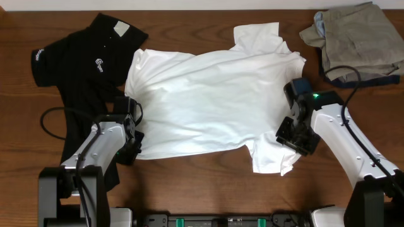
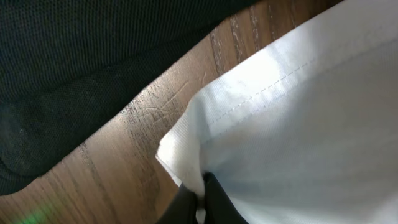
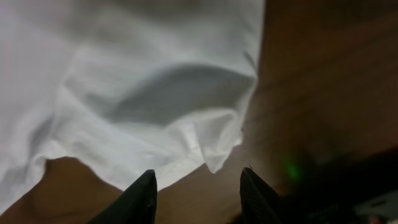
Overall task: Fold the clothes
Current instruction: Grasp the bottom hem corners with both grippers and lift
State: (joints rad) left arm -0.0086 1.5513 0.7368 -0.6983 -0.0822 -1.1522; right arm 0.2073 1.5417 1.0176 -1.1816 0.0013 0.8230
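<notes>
While the left pincer [image 1: 136,137] [image 2: 200,190] is clamped on a hem corner of the white T-shirt [image 1: 208,94] [image 2: 311,124], its dark fingers pressed together with a fold of cloth between them, the right pincer [image 1: 289,133] [image 3: 202,186] stands with its fingers apart and grips nothing. A loose edge of the shirt's sleeve [image 3: 214,155] lies just ahead of that gap, over bare wood of the table [image 3: 311,93]. From the left pincer the white shirt spreads flat and wrinkled across to the right one. The black shirt [image 1: 82,57] [image 2: 74,62] lies on the left pincer's other side, near but apart from the pinched corner, and runs under the left arm. Beyond the right pincer, well apart, sits a khaki stack of garments [image 1: 356,38].
</notes>
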